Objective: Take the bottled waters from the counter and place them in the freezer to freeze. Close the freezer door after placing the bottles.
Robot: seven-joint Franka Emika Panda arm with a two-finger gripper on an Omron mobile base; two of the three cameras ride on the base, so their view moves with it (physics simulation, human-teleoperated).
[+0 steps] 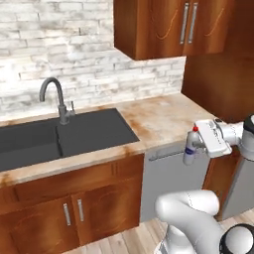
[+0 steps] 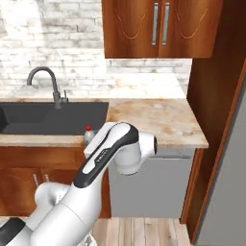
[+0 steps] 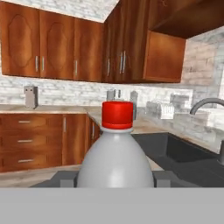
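My gripper (image 1: pixel 192 147) is shut on a greyish bottled water (image 1: pixel 189 151) with a red cap. It holds the bottle upright in the air, just off the front edge of the counter (image 1: pixel 158 119). From the right base view the arm covers most of this bottle (image 2: pixel 89 135), leaving its cap and shoulder showing. In the hand view the bottle (image 3: pixel 116 155) stands close up between my fingertips (image 3: pixel 65 179). A grey face of the freezer (image 2: pixel 226 192) shows at the far right; whether it is the freezer door I cannot tell.
A black sink (image 1: pixel 74 134) with a curved tap (image 1: pixel 58 99) lies in the counter to the left. A grey dishwasher front (image 1: pixel 168 176) sits below the counter beside wooden cabinets (image 1: pixel 74 208). Upper cabinets (image 1: pixel 168 25) hang overhead. A tall wooden panel (image 2: pixel 211 110) stands between counter and freezer.
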